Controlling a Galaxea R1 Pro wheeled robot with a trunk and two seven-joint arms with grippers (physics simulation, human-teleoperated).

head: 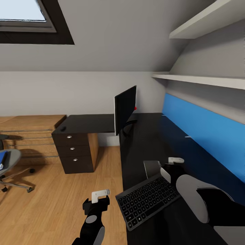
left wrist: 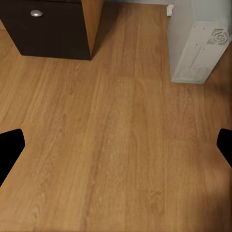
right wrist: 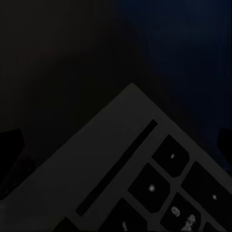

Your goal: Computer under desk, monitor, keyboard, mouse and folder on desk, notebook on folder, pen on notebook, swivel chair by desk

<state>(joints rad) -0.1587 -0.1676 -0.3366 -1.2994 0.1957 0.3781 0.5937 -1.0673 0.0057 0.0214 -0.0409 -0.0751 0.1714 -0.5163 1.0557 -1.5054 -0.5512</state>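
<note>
The keyboard point(head: 148, 199) lies askew on the black desk point(head: 143, 143) near its front edge. My right gripper point(head: 170, 167) hovers open over the keyboard's far corner point(right wrist: 145, 183), its fingertips point(right wrist: 10, 145) spread wide on either side. The monitor point(head: 125, 109) stands upright at the desk's inner corner. A small dark mouse point(head: 63, 128) rests on the desk's left wing. My left gripper point(head: 98, 199) hangs open over the wood floor, holding nothing. The computer point(left wrist: 198, 41) stands on the floor. At the far left the swivel chair point(head: 9, 166) carries the blue folder point(head: 2, 159).
Dark drawers point(head: 73, 149) sit under the desk's left wing, seen also as a drawer unit point(left wrist: 48, 29) in the left wrist view. A low light-wood cabinet point(head: 30, 134) runs along the back wall. White shelves point(head: 204, 80) hang above the blue back panel point(head: 204, 132).
</note>
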